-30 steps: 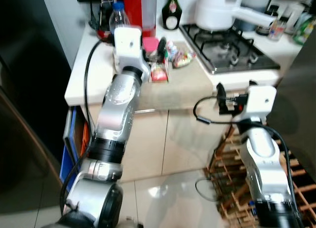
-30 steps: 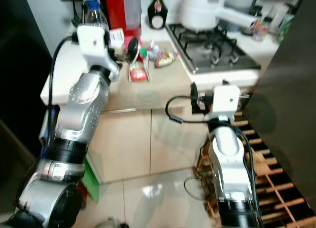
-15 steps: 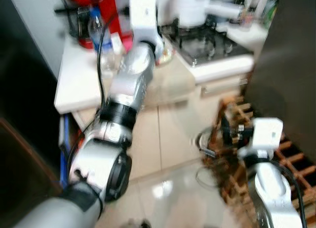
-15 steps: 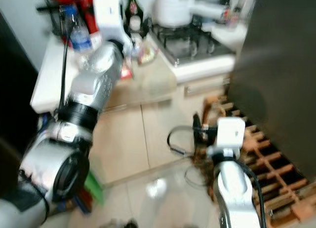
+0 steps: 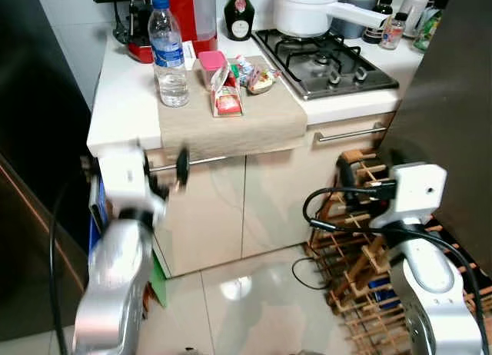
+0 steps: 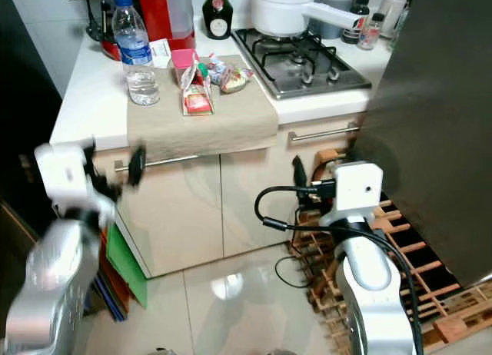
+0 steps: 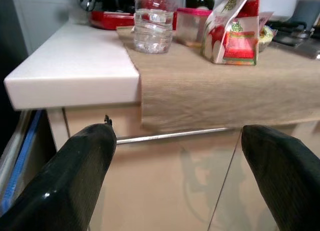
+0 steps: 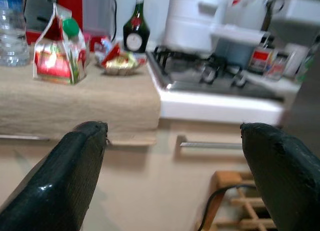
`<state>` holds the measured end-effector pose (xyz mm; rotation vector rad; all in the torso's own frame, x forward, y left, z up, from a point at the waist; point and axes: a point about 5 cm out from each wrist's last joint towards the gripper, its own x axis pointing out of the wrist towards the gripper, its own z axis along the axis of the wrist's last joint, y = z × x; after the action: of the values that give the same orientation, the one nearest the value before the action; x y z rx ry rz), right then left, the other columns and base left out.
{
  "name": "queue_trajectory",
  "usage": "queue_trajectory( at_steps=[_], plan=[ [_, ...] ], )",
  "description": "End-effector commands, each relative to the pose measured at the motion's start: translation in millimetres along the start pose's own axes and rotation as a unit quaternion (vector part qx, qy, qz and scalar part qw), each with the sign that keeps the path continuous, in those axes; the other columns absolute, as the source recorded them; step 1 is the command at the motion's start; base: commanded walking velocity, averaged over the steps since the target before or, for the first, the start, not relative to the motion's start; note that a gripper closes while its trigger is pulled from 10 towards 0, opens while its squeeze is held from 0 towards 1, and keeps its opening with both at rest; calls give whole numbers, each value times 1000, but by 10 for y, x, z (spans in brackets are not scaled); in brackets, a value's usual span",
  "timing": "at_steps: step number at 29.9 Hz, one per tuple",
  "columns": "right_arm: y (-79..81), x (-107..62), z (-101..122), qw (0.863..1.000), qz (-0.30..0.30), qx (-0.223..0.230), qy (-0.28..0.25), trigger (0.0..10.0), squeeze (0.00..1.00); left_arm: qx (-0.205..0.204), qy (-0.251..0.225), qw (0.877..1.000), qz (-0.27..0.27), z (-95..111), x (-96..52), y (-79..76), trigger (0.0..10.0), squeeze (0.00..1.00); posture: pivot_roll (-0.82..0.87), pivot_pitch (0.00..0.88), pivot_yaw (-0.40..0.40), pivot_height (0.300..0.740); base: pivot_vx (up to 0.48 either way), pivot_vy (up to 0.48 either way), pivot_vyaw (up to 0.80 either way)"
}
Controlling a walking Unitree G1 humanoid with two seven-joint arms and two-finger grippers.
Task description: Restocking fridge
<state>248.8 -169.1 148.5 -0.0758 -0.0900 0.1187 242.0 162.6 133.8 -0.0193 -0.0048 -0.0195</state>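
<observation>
Groceries sat on a tan cloth [image 5: 254,121] at the counter's [image 5: 119,101] front edge: a water bottle [image 5: 167,51], a pink-lidded tub [image 5: 211,66], a red-and-white pouch [image 5: 227,94] and some small wrapped packets [image 5: 257,77], too small to identify. Behind them stood a red machine [image 5: 181,17] and a dark bottle [image 5: 238,9], both cut off at the top. A gas hob [image 5: 327,59] held a white pot [image 5: 307,13]. The left gripper [image 7: 175,161] hung below the counter edge, fingers spread wide and empty, blurred in the head views. The right gripper [image 8: 175,156] was also spread wide, empty, facing the cupboard handle [image 8: 212,145]. A wooden rack [image 5: 369,255] stood partly hidden behind the right arm.
</observation>
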Motion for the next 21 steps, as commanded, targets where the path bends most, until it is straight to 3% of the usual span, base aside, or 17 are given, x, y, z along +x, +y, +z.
queue_trajectory(
  at_steps=[1, 10, 17, 21],
  plan=[
    [-40, 60, -25, 1000, -3, 15, 6, 10000, 0, 9, -31, 999, -17, 160, 115, -124, 10000, 0, -1, 0, -15, 740, 0, 0, 0],
    [-37, 204, -80, 1000, -3, 18, 11, 10000, 12, -5, -51, 998, -28, 335, 361, -249, 10000, 0, -16, 0, 2, 740, 180, -398, 433],
    [-37, 223, -122, 1000, -9, 20, 10, 10000, 0, -42, -55, 997, -35, 390, 483, -296, 10000, 0, -25, 0, 16, 740, 295, -376, 0],
    [-39, 241, -120, 1000, -10, 18, 8, 10000, 0, -28, -51, 998, -34, 389, 522, -306, 10000, 0, -23, 0, 16, 740, 89, -80, 0]
  ],
)
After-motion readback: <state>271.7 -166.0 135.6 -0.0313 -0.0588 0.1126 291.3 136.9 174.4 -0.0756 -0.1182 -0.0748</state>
